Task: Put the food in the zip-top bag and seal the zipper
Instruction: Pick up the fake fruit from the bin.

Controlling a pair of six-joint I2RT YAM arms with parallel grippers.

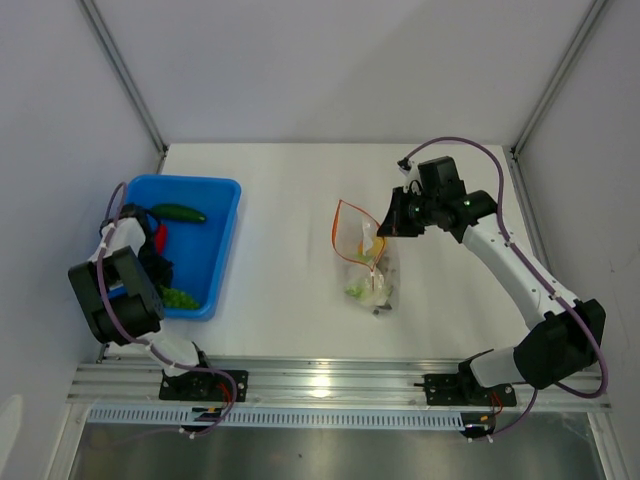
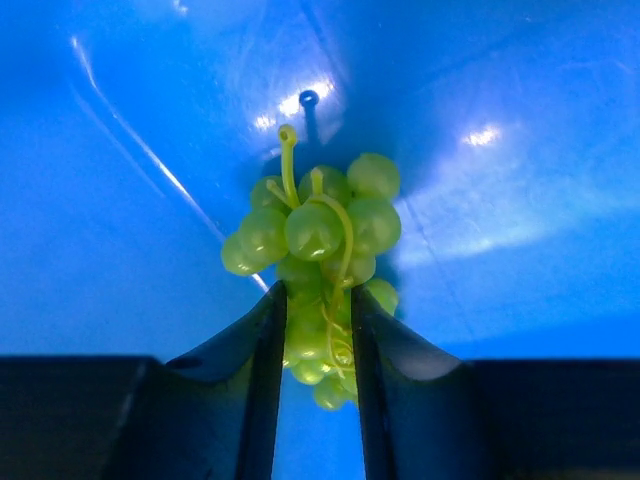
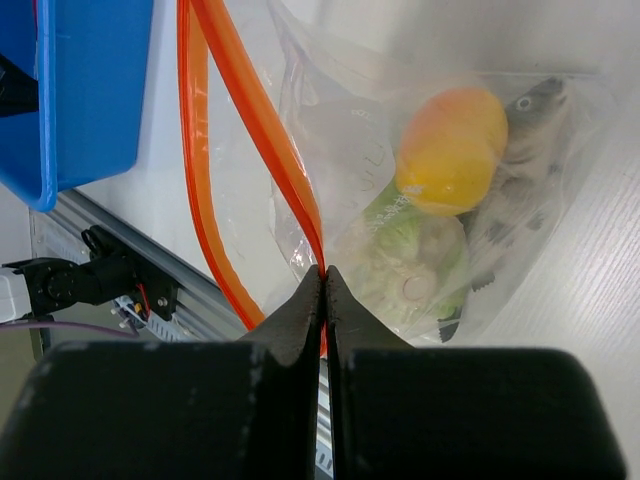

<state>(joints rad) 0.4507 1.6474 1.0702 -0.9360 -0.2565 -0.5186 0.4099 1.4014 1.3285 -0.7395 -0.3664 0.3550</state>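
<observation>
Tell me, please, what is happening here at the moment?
The left arm has its jaws closed on the grapes inside the blue tray, where the cucumber and chili also lie. The right arm pinches the zipper of the bag, holding its mouth open. The bag already holds the orange piece and the leafy vegetable.

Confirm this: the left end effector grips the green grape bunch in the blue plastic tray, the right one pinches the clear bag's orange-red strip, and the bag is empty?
Not empty: the right wrist view shows the clear zip-top bag holding an orange-yellow piece and a white-green leafy vegetable. The rest stands.
</observation>
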